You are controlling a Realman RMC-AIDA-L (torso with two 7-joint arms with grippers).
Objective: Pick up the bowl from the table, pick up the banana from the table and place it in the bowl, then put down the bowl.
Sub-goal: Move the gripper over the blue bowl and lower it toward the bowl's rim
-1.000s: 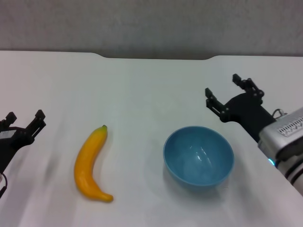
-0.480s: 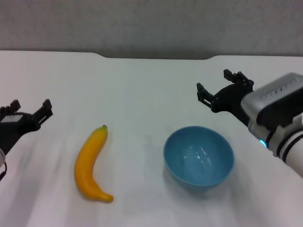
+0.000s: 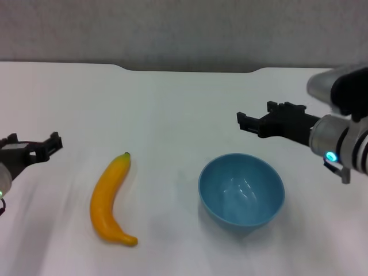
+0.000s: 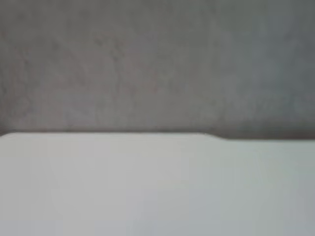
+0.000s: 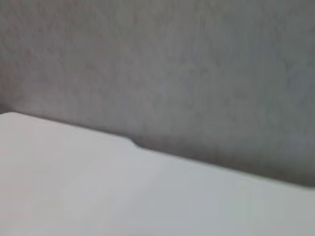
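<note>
The light-blue bowl (image 3: 241, 190) stands upright on the white table (image 3: 172, 98), right of centre. The yellow banana (image 3: 112, 198) lies on the table to its left, dark stem tip pointing away from me. My right gripper (image 3: 254, 113) is open and empty, hovering just beyond the bowl's far rim, fingers pointing left. My left gripper (image 3: 33, 140) is open and empty at the left edge, left of the banana and apart from it. The wrist views show only bare table (image 4: 147, 187) (image 5: 98, 187) and grey wall.
A shallow notch (image 3: 190, 70) is cut into the table's far edge, against a grey wall (image 3: 184, 29). Bare tabletop lies between banana and bowl and beyond them.
My right arm has swung up and inward, its gripper moving left to sit beyond the bowl. My left gripper has shifted slightly and levelled out. Bowl and banana have not moved.
</note>
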